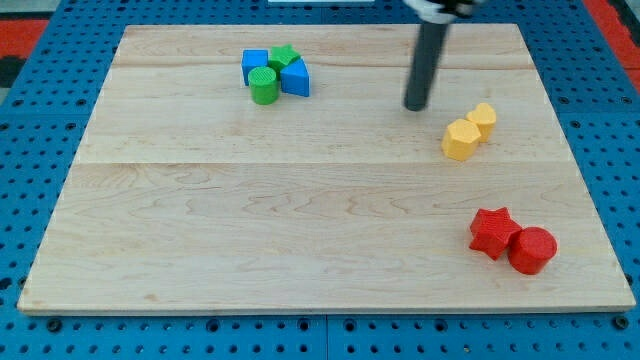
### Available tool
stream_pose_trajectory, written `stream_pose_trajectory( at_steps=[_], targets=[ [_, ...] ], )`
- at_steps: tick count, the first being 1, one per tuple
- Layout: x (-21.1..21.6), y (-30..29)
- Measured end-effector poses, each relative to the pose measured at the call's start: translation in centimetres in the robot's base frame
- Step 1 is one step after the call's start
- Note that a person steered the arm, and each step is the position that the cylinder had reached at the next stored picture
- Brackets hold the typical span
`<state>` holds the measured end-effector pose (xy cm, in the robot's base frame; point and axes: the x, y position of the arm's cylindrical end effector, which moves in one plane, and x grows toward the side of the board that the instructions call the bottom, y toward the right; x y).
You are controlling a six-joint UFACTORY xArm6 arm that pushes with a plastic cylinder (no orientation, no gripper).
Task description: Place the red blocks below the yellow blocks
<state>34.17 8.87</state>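
Note:
A red star block [492,232] and a red cylinder [532,250] touch each other near the view's bottom right of the wooden board [300,240]. Two yellow blocks sit above them at the right: a larger hexagonal one [460,140] and a smaller one [482,118], touching. My tip [416,106] is on the board to the upper left of the yellow blocks, a short gap from them, and well above the red blocks.
A cluster at the view's top left holds a blue cube [254,63], a green star [284,57], a blue block [296,78] and a green cylinder [264,87]. A blue pegboard [40,120] surrounds the board.

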Motion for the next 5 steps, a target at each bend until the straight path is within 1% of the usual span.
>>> stream_pose_trajectory(
  at_steps=[1,2,3,4,5],
  targets=[
    [2.3,-6.7],
    [11.9,-5.7],
    [20.4,2.2],
    [26.4,6.8],
    [27.7,8.3]
  ],
)
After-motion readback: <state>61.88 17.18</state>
